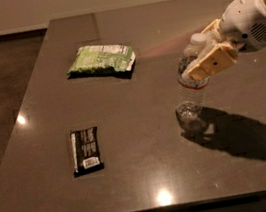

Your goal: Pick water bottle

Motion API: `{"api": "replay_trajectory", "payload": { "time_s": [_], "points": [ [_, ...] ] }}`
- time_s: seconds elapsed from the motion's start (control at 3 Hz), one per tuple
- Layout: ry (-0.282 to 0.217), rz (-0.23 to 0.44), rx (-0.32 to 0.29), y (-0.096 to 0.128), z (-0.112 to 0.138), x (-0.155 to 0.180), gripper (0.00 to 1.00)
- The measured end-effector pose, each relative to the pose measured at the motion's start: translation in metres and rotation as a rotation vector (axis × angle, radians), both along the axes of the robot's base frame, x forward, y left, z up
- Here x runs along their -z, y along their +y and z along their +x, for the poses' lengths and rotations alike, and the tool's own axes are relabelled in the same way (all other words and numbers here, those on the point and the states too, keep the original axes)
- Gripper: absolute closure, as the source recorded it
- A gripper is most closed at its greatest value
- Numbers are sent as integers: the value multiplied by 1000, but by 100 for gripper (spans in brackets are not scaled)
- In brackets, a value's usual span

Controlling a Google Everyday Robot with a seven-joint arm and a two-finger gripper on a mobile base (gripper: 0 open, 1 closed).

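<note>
Camera view: water bottle [191,99] sits right of centre on the dark tabletop [137,102], tilted with its white cap toward upper right and its clear base down at the surface; cannot tell if the base touches or is just off it. Gripper [195,55] comes in from the right edge, white arm body behind it. Tan fingers [212,62] closing around the water bottle's top part: near finger lies across the shoulder and part of the label band, far finger shows behind the cap, neck and cap between them. Ribbed lower body is free below the fingers. Dark shadow of bottle and arm falls on the tabletop to the right. Green snack bag [101,59] lies flat toward the far left, well apart from the bottle. Black snack bar [84,150] lies flat near the front left, also well apart. Bare surface all round the bottle's base; front edge of the tabletop runs along the bottom, left edge slants up at left.
</note>
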State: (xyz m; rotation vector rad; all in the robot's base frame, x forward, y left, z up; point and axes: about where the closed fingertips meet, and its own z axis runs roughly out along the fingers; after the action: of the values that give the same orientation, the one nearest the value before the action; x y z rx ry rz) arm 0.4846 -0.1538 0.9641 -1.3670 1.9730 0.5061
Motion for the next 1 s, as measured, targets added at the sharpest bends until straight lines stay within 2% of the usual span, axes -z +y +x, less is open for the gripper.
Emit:
{"api": "replay_trajectory", "payload": {
  "time_s": [0.33, 0.67, 1.0],
  "points": [
    [-7, 21, -6, 1, 5, -16, 84],
    [-36, 30, -19, 2, 12, -41, 100],
    [-62, 62, -65, 13, 17, -71, 100]
  ]
}}
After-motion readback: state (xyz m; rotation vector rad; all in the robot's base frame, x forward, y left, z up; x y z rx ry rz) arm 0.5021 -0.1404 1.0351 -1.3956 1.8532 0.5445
